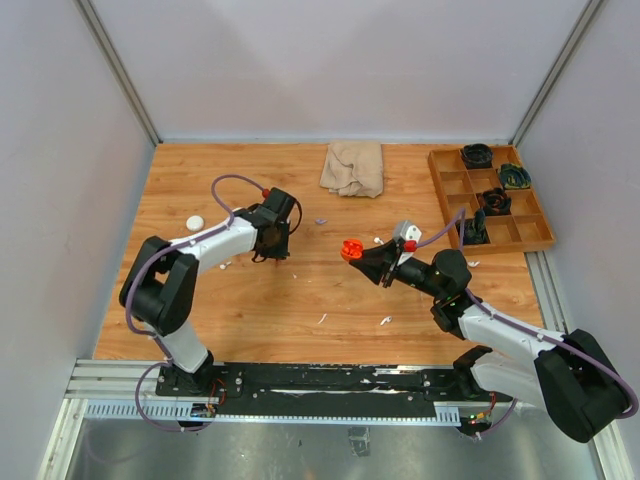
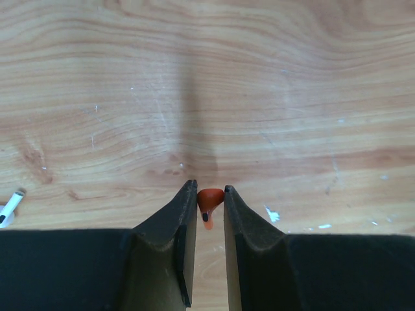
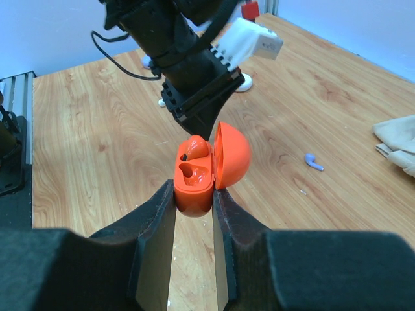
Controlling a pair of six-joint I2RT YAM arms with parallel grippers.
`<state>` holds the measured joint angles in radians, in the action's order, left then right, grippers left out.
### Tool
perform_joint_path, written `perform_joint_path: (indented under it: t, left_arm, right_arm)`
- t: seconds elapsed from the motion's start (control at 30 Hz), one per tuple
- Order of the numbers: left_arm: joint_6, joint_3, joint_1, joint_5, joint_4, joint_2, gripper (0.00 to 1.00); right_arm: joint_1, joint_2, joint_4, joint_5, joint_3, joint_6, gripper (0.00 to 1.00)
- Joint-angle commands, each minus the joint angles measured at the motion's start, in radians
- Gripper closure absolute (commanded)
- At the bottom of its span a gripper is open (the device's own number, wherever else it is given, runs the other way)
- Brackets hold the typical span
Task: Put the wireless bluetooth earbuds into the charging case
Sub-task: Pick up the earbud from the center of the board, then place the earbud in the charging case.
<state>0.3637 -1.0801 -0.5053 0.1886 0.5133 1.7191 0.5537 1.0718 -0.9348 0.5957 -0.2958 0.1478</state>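
Note:
My left gripper (image 2: 210, 190) is shut on a small red earbud (image 2: 208, 202) just above the wood, its stem pointing back between the fingers. In the top view this gripper (image 1: 272, 255) hangs left of centre. My right gripper (image 3: 194, 189) is shut on the orange charging case (image 3: 193, 184), lid (image 3: 233, 154) swung open to the right. One red earbud (image 3: 198, 149) sits in the far slot; the near slot is bare. The case (image 1: 350, 250) is held mid-table, right of the left gripper. A purple earbud (image 3: 314, 162) lies loose on the table.
A beige cloth (image 1: 353, 167) lies at the back. A wooden compartment tray (image 1: 455, 205) with dark items stands at the back right. A white puck (image 1: 195, 222) rests at the left, and small white pieces (image 1: 385, 321) lie on the near wood.

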Motion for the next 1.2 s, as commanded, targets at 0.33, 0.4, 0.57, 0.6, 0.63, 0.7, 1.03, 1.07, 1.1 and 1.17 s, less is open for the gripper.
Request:
perform_joint_path:
  t: [0.33,0.4,0.57,0.6,0.63,0.7,1.03,1.07,1.1,1.17]
  left_arm:
    - [-0.068,0.185,-0.106,0.018,-0.419,-0.434,0.86]
    - [-0.071,0.208,-0.121,0.005,-0.464,-0.480,0.86]
    - [-0.100,0.272,-0.180,-0.020,-0.598,-0.574,0.85]
    - [-0.106,0.286,-0.190,-0.025,-0.629,-0.589,0.85]
    - [-0.111,0.300,-0.200,-0.030,-0.657,-0.603,0.85]
    - [-0.121,0.320,-0.218,-0.049,-0.710,-0.636,0.85]
    - [-0.256,0.343,-0.352,-0.096,-0.862,-0.678,0.83]
    - [-0.265,0.346,-0.360,-0.107,-0.876,-0.680,0.83]
    - [-0.271,0.349,-0.367,-0.117,-0.891,-0.681,0.83]
    - [-0.284,0.354,-0.379,-0.137,-0.920,-0.676,0.83]
  right_arm:
    - [0.010,-0.005,-0.052,-0.094,-0.030,-0.071,0.98]
    - [0.012,-0.005,-0.052,-0.101,-0.035,-0.081,0.98]
    - [0.024,0.006,-0.065,-0.109,-0.051,-0.098,0.98]
    - [0.026,0.011,-0.072,-0.110,-0.051,-0.101,0.98]
    - [0.029,0.017,-0.082,-0.112,-0.052,-0.104,0.98]
    - [0.032,0.032,-0.101,-0.113,-0.057,-0.106,0.98]
    - [0.055,0.073,-0.145,-0.092,-0.090,-0.117,0.96]
    - [0.057,0.076,-0.147,-0.088,-0.094,-0.117,0.96]
    - [0.058,0.078,-0.150,-0.084,-0.094,-0.117,0.96]
    - [0.064,0.079,-0.159,-0.078,-0.096,-0.116,0.96]
